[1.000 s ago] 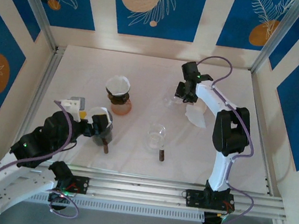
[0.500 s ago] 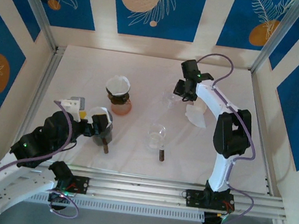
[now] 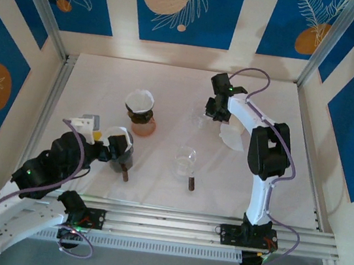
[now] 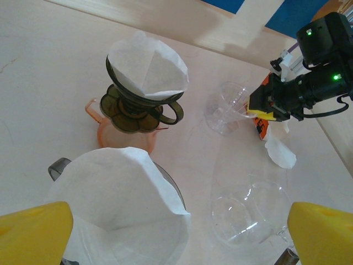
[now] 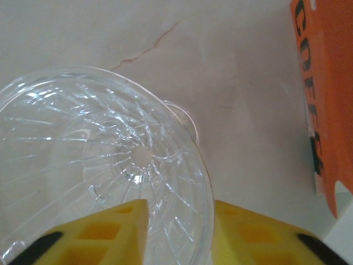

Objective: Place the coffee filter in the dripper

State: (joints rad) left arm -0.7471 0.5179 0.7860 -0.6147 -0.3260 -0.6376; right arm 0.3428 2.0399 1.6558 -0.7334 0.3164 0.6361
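The right arm's yellow fingers (image 5: 105,234) are drawn narrow about the rim of a clear ribbed plastic dripper (image 5: 110,160) — one finger inside the bowl, the other outside against the rim's edge. The dripper stands upright on the white desk (image 3: 171,82), right of the middle and toward the far side. An orange box with dark lettering (image 5: 325,99) sits just beside it at the right edge of the right wrist view.

The loose white paper coffee filter (image 3: 232,137) lies flat on the desk, near the clear dripper on its right and a little nearer the arm bases. It is apart from the dripper and from the right arm's fingers.

The left arm's yellow fingers (image 4: 33,234) are spread wide — one at each lower corner of the left wrist view. Between them stands a dark smoky dripper lined with a white paper filter (image 4: 121,187), near the left front of the desk. Beyond it, a dark brown dripper with a white filter folded inside (image 4: 140,83) sits on an orange translucent server (image 4: 110,132). To the right of the smoky dripper, near the middle front of the desk, stands a clear glass vessel with a dark handle (image 4: 248,212), well apart from the clear ribbed dripper.
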